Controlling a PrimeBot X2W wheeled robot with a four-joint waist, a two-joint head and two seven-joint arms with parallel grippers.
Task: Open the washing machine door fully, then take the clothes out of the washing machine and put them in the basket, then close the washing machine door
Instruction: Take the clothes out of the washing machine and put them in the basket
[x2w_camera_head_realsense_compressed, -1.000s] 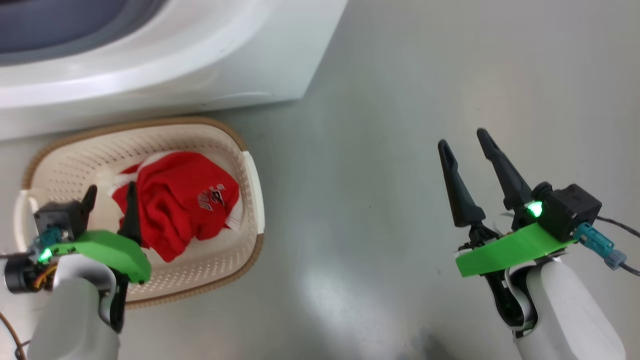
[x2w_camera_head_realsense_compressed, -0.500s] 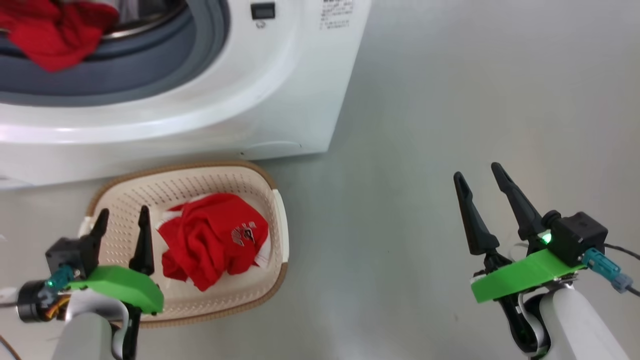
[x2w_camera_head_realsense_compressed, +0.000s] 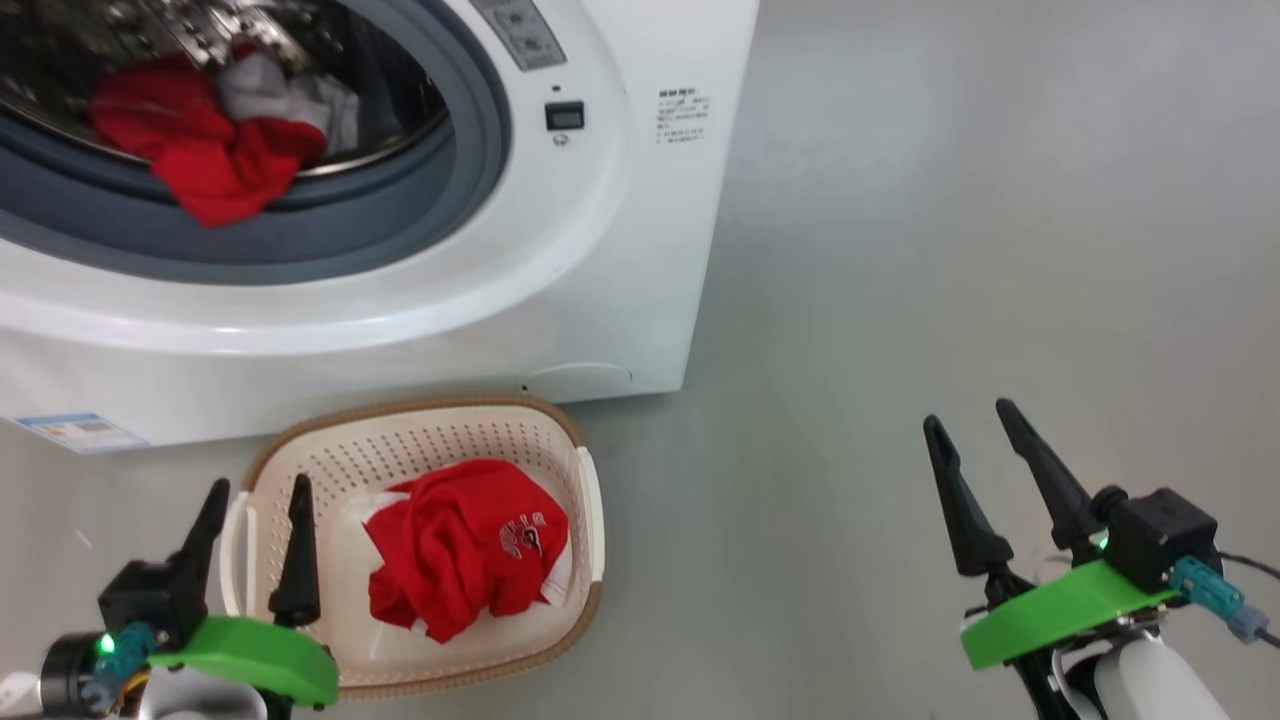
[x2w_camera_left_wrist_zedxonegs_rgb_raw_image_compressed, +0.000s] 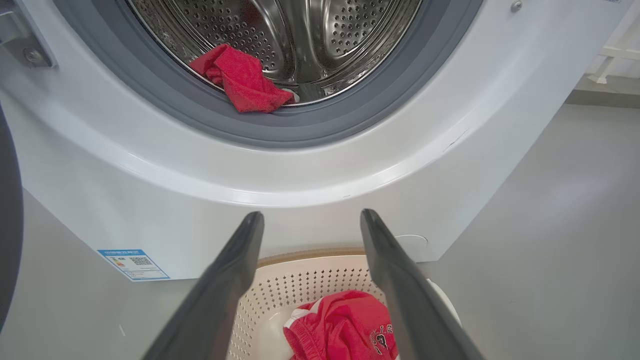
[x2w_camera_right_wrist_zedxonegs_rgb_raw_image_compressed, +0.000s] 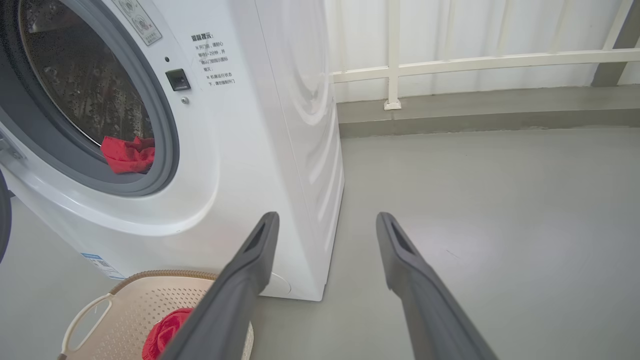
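We log left gripper (x2w_camera_head_realsense_compressed: 260, 483) empty, jaws spread, above the basket's (x2w_camera_head_realsense_compressed: 420, 410) near-left rim. Right gripper (x2w_camera_head_realsense_compressed: 968, 412) likewise, above floor (x2w_camera_head_realsense_compressed: 900, 250) well to the right. One red garment (x2w_camera_head_realsense_compressed: 465, 560) lies in the basket, just near of the washer (x2w_camera_head_realsense_compressed: 560, 300). More clothes (x2w_camera_head_realsense_compressed: 210, 165) sit at the drum's (x2w_camera_left_wrist_zedxonegs_rgb_raw_image_compressed: 310, 40) lip.

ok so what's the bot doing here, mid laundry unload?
Yes, it is emptying the washing machine into the basket on the floor in front of it. One red garment lies in the basket. Another red piece and some grey cloth sit at the drum's lip. Both grippers are open and empty: the left gripper by the basket's left rim, the right gripper over the floor.
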